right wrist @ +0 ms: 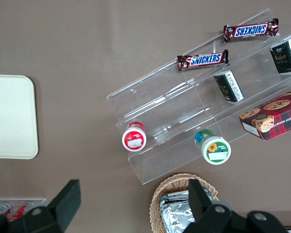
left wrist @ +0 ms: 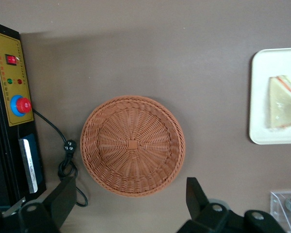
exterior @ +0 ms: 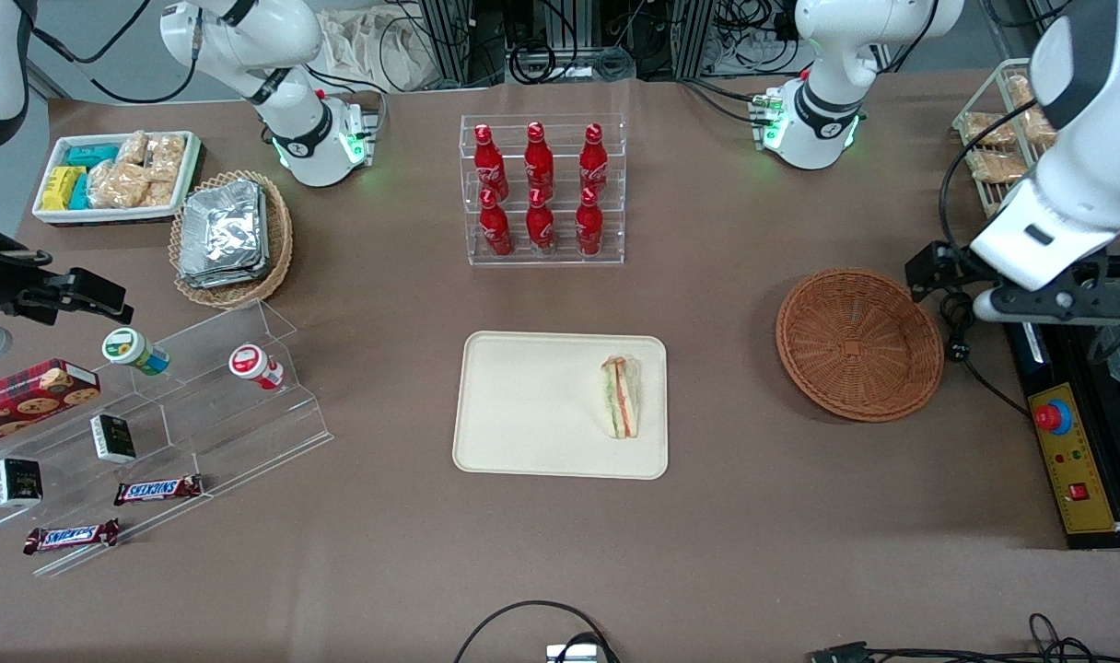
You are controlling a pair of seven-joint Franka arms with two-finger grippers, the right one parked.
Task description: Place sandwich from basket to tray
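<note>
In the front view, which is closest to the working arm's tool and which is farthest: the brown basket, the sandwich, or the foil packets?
The tool, fingers open, hangs above the table at the working arm's end.
1. The basket: nearest, empty, just beside the tool.
2. The sandwich: mid-table, lying on the tray at the edge closest to the basket.
3. The foil packets: farthest, toward the parked arm's end, in a lighter basket.

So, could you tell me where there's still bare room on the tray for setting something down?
The tray is bare from the sandwich toward the parked arm's end. The sandwich crowds the edge nearest the basket, above which the open tool hovers.
</note>
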